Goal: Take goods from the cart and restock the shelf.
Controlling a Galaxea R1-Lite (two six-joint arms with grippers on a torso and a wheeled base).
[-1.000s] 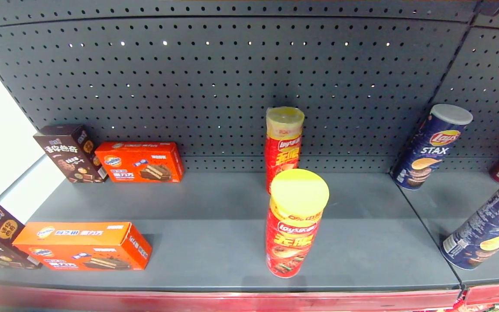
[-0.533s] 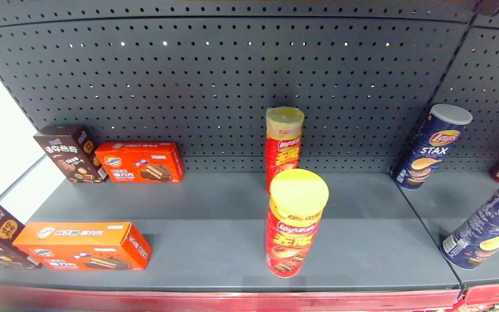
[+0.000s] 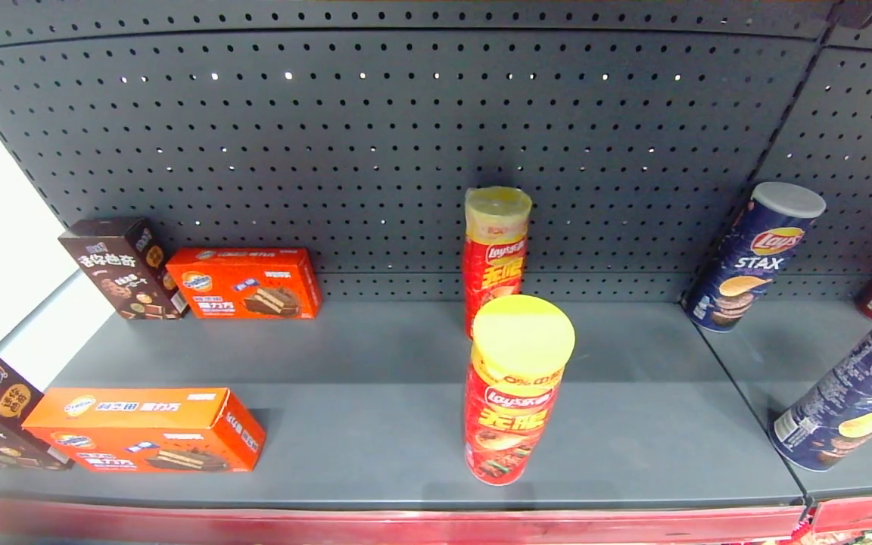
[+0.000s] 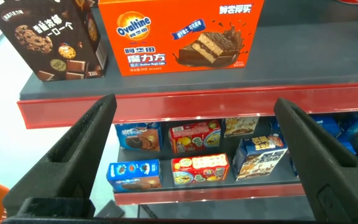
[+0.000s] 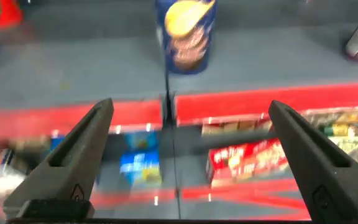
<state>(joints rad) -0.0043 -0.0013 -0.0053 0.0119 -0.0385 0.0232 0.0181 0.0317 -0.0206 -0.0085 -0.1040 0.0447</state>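
Grey pegboard shelf (image 3: 375, 424), half stocked. Left gripper (image 4: 194, 102) and right gripper (image 5: 189, 104) before its red front lip, fingers wide, empty. Probably best to fetch one item from the cart, grip it mid-body, set it upright in bare space. Red cans (image 3: 515, 393) tall, yellow-lidded, mid-shelf; orange boxes (image 3: 148, 428) flat, left

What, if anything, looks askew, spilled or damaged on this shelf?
Nothing stands out. The front red can and the rear red can stand upright with lids on; the orange boxes and brown boxes look intact, nothing spilled.
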